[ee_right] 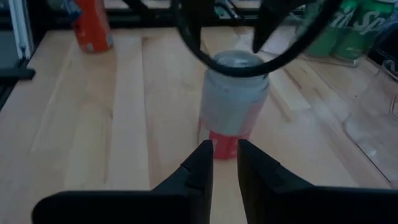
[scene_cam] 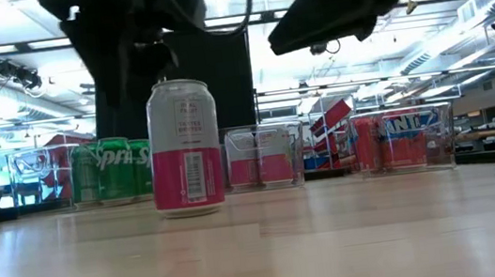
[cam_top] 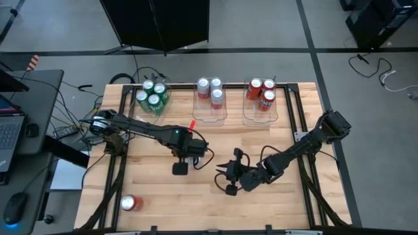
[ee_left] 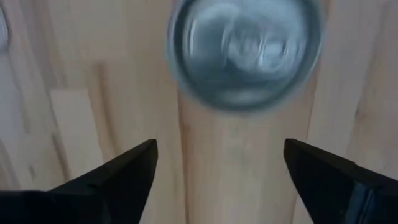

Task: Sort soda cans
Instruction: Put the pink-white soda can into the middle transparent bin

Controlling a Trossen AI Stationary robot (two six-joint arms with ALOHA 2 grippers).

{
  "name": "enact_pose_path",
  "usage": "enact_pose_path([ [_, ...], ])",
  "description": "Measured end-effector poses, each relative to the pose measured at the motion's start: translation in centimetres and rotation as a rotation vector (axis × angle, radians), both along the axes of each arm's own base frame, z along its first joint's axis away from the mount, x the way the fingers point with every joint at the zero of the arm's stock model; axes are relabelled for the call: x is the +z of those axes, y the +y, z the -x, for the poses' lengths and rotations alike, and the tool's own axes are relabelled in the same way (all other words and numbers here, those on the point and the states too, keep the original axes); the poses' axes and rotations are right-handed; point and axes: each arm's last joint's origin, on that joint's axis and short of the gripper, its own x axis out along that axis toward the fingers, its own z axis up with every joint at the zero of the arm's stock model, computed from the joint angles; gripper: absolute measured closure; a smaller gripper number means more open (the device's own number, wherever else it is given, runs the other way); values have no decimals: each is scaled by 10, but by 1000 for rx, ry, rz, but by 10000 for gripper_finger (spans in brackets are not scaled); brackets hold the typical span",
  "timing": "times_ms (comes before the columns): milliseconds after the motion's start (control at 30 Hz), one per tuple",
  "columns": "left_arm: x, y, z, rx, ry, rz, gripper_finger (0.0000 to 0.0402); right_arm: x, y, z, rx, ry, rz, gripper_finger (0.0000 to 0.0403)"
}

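A silver-white can with a pink lower band [scene_cam: 184, 146] stands upright on the table's middle. My left gripper [ee_left: 221, 180] hangs just above it, pointing down and open, and hides it in the high view [cam_top: 187, 156]. The can's silver top [ee_left: 245, 53] shows ahead of the fingers. My right gripper [ee_right: 225, 163] is low over the table to the can's right, pointing at it [ee_right: 235, 99], its fingers all but closed and empty; it also shows in the high view [cam_top: 226, 177]. A red can [cam_top: 130, 203] stands upright near the table's near left corner.
Three clear bins stand along the far edge: the left one [cam_top: 152, 98] holds several green cans, the middle one [cam_top: 212, 108] three silver-white cans, and the right one [cam_top: 261, 112] three red cans. Dark rails run along the table's left and right sides.
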Motion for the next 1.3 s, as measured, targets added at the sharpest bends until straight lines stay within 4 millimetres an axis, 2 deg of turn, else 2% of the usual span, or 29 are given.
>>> enact_pose_path([
  [167, 1, -1, 10, -10, 103, -19, 100, 5, -15, -11, 3, -41, -26, 335],
  [267, 1, -6, 13, -36, 114, -41, 145, 7, -24, -18, 6, -60, -30, 323],
  [400, 3, -14, 20, -115, 95, -101, 232, 11, -32, -23, 23, -88, -34, 296],
  [500, 6, -17, 32, -153, 64, -152, 311, 13, -35, -25, 31, -104, -31, 271],
  [567, 9, -16, 43, -143, -6, -145, 363, 14, -34, -26, 39, -114, -23, 253],
  [633, 12, -13, 56, -107, -102, -122, 391, 15, -34, -26, 45, -124, -15, 233],
  [833, 14, -4, 97, -39, -457, 20, 394, 13, -35, -33, 95, -167, -30, 170],
  [967, 6, 2, 120, -31, -670, 95, 399, -6, -35, -51, 107, -167, 7, 135],
  [1133, -7, 7, 140, -27, -879, 151, 398, -17, -38, -77, 60, -150, 48, 99],
  [1300, -25, 9, 150, -43, -1006, 172, 398, -24, -45, -92, 14, -88, 83, 71],
])
